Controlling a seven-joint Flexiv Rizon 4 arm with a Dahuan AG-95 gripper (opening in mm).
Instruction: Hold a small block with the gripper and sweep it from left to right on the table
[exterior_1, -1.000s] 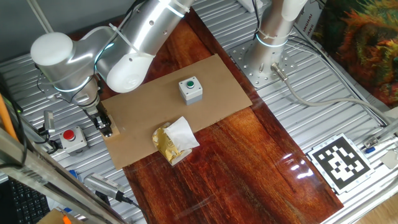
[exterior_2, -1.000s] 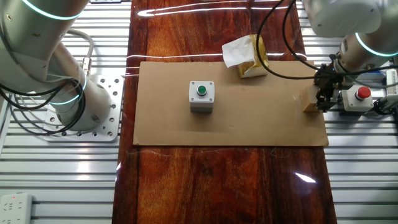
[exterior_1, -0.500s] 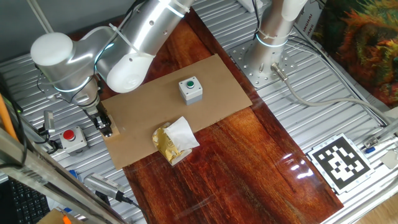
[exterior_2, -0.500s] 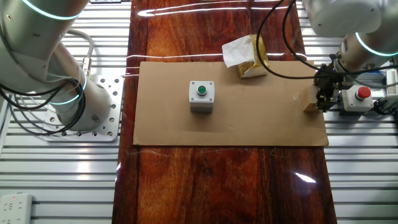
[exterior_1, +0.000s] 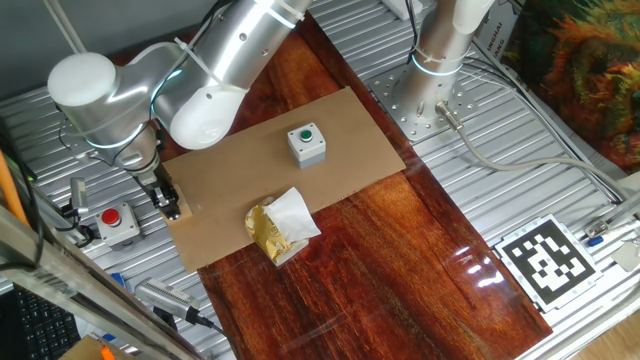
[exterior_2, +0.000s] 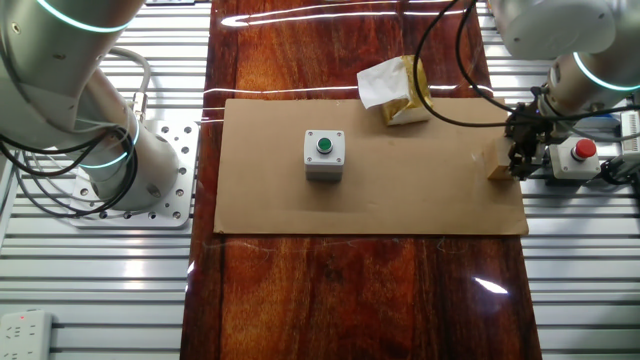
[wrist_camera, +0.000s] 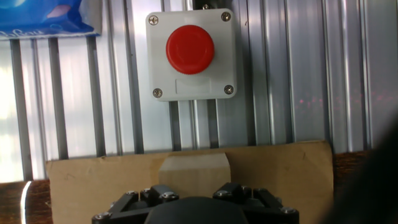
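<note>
At the cardboard's (exterior_2: 400, 190) edge, nothing has moved: the gripper (exterior_2: 514, 168) still pinches the block (exterior_2: 499, 172), sweep not begun.

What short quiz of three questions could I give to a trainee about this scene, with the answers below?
1. True or false: the small block lies on the cardboard sheet, near its edge beside the red button box.
2. Which thing stands near the middle of the cardboard sheet? A) the crumpled wrapper B) the grey box with a green button C) the printed marker tag
3. Fill in: in the hand view, the button straight ahead of the gripper is ____ in colour.

Key: 1 true. 2 B. 3 red. The pictures do not show plainly whether the jaws already press the block.
</note>
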